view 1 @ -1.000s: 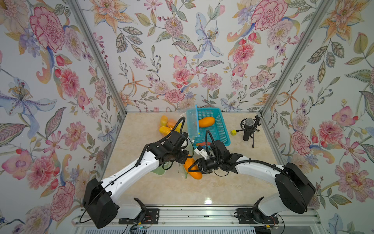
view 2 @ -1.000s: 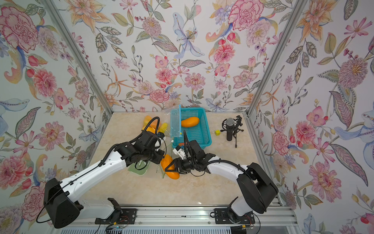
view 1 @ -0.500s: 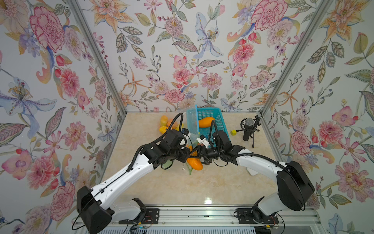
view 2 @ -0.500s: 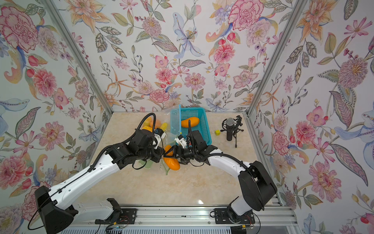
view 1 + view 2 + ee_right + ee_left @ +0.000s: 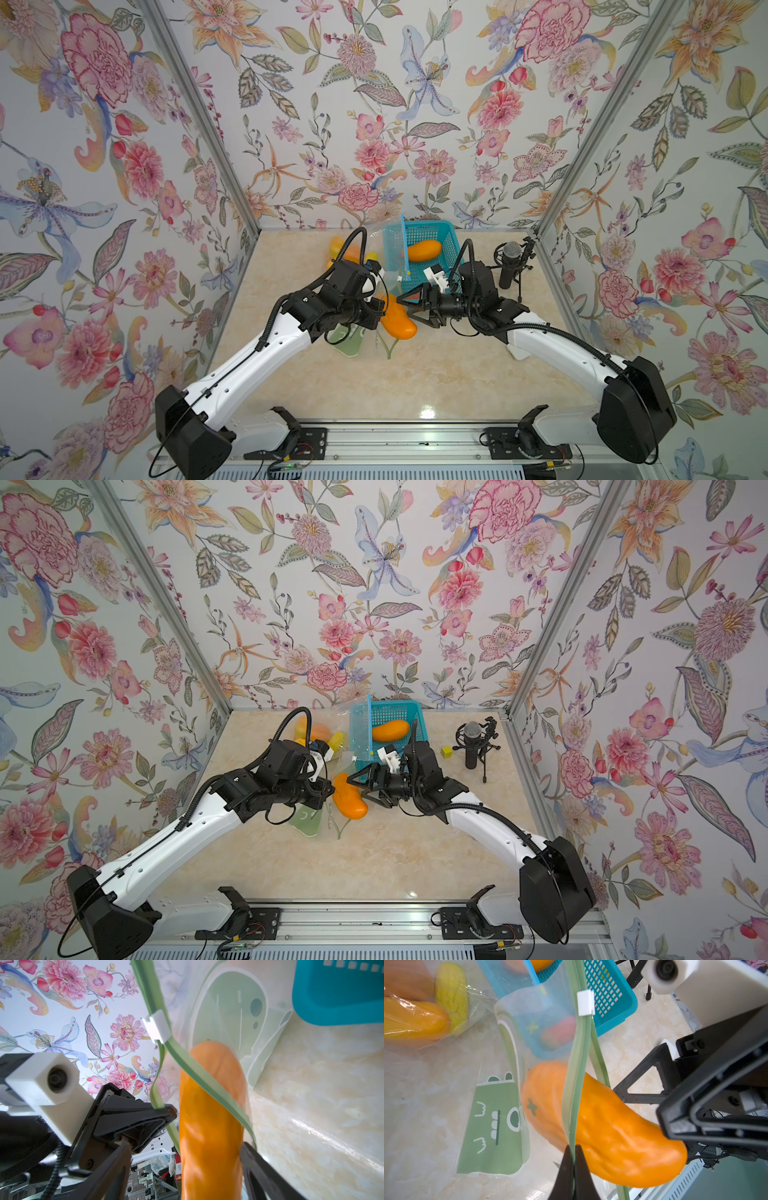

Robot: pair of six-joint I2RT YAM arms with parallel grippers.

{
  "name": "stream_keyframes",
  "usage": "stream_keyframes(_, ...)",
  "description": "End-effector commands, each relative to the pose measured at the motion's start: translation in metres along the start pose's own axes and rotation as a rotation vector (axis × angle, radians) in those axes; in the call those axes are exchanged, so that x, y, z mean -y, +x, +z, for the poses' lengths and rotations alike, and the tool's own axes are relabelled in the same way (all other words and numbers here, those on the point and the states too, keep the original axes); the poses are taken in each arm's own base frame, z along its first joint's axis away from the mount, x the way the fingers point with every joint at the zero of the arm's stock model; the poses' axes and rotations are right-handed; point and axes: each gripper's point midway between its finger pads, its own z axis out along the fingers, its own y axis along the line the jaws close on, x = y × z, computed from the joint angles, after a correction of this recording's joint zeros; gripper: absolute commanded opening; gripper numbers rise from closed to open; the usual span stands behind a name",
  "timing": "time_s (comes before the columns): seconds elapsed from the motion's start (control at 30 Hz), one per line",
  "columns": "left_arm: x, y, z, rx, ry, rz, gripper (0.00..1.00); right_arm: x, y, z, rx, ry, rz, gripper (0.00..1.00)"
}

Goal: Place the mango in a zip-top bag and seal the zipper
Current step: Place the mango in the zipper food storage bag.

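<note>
Left gripper [image 5: 574, 1153] pinched tight on the green zipper strip [image 5: 577, 1064], lifting the zip-top bag [image 5: 494, 1122] mouth. Mango [image 5: 608, 1132] roughly half inside, tail protruding. Right gripper [image 5: 408, 311] jaws apart around that tail. Judged left: final push, sealing.

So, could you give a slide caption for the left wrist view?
Left gripper pinching the zip-top bag by its green zipper strip, mango halfway through the mouth.
</note>
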Motion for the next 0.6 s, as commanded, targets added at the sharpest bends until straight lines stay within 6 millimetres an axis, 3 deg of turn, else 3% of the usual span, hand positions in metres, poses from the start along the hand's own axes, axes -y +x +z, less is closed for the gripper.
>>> stream_keyframes(0.0,0.018,-0.016,-0.016,0.050,0.094,-0.020,0.00,0.000,-0.002,-0.002,0.056,0.002,0.096,0.75)
stream_keyframes(0.13,0.025,-0.020,-0.019,0.065,0.137,-0.028,0.00,-0.016,-0.012,-0.005,0.120,-0.035,0.109,0.70)
stream_keyframes(0.27,0.015,-0.027,-0.027,0.096,0.151,-0.072,0.00,-0.028,-0.019,-0.018,0.156,-0.012,0.021,0.58)
stream_keyframes(0.37,0.009,-0.030,-0.031,0.107,0.164,-0.093,0.00,-0.017,-0.019,-0.033,0.194,0.102,-0.102,0.57)
stream_keyframes(0.57,0.008,-0.033,-0.033,0.117,0.188,-0.088,0.00,0.027,-0.015,-0.052,0.257,0.262,-0.237,0.57)
